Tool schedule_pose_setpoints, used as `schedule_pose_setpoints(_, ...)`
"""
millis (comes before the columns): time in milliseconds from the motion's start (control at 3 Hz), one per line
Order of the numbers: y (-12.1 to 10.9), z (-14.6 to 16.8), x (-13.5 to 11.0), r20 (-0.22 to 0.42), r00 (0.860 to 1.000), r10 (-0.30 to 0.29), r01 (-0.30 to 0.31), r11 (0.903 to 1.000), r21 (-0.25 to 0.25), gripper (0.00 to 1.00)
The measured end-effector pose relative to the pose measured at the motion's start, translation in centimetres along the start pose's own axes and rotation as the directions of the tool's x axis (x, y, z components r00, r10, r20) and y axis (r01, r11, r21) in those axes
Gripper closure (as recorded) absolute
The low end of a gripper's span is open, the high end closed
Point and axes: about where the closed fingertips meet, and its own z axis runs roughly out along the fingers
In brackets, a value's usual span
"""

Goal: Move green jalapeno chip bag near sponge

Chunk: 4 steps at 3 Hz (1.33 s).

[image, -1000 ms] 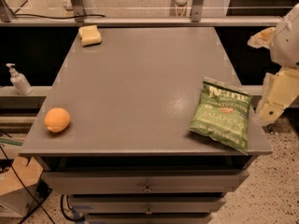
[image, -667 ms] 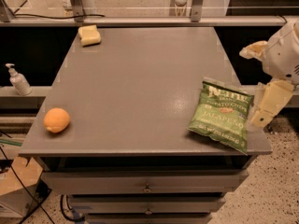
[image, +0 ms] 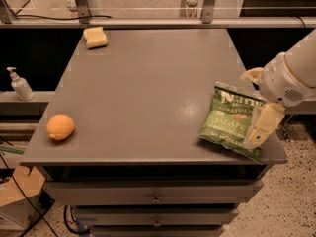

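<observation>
The bag (image: 230, 118) lies flat on the desk (image: 148, 83), just under and left of the claw (image: 257, 102), which is spread wide and holds nothing. One finger overlaps the bag's right edge. I would lower squarely and pinch the crinkly film firmly. The sponge (image: 95, 37) sits far left, beyond the claw.
</observation>
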Motion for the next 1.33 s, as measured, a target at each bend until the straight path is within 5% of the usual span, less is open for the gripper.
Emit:
schedule_pose_setpoints(333, 0.2, 2.7, 0.6, 0.005, 1.0, 0.012, -0.012, 0.9984, -0.056, 0.0)
schedule_pose_setpoints(1333, 0.5, 4.5, 1.5, 0.006, 0.999, 0.041, -0.04, 0.9917, -0.123, 0.64)
